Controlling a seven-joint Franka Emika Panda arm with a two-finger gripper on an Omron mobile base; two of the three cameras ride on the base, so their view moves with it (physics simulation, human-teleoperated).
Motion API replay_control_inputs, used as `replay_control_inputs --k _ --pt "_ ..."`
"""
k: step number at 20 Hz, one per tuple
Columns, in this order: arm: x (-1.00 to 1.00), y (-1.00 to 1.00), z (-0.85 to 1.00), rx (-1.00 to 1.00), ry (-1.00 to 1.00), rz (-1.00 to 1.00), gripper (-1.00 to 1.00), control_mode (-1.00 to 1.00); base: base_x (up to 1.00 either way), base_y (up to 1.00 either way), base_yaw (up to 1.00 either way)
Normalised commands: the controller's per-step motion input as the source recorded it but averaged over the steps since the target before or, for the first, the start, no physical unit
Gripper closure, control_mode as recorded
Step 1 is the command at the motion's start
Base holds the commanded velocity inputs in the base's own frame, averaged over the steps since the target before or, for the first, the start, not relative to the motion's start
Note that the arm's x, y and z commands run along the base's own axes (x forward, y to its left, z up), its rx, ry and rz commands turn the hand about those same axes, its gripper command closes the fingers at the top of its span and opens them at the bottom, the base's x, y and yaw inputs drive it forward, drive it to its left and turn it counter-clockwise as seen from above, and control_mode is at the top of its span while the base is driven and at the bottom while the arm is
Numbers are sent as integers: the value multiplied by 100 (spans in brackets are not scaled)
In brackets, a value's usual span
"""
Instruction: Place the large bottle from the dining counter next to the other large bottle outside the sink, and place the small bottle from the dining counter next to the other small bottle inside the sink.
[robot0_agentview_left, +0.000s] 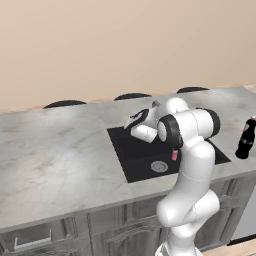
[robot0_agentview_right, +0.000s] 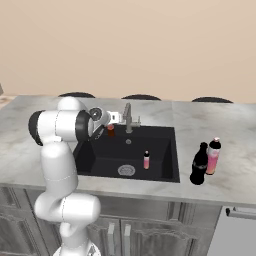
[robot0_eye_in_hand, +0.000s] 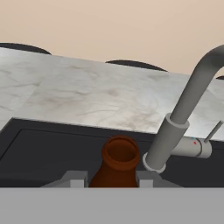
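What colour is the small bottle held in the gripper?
Brown glass; the small bottle shows best in the hand view, clamped in the gripper.

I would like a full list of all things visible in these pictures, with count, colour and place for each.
large bottle: one, near-black, on the counter right of the sink, beside the other large bottle.
other large bottle: one, pale orange-pink label, dark cap, on the counter right of the sink.
small bottle: one, brown, held between the fingers above the sink.
other small bottle: one, pale pink, dark cap, standing inside the sink.
sink: one, black basin, set in the counter.
faucet: one, silver-grey, at the sink's back edge.
counter: one, light grey marble.
gripper: one, shut on the small bottle.
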Motion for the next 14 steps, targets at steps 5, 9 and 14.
replay_control_inputs --k 5,9,14 --pt "0 0 -1 0 0 0 100 -100 0 0 0" --pt "-1 0 -10 0 0 0 100 -100 0 0 0" --pt "-6 0 -27 0 0 0 100 -100 0 0 0"
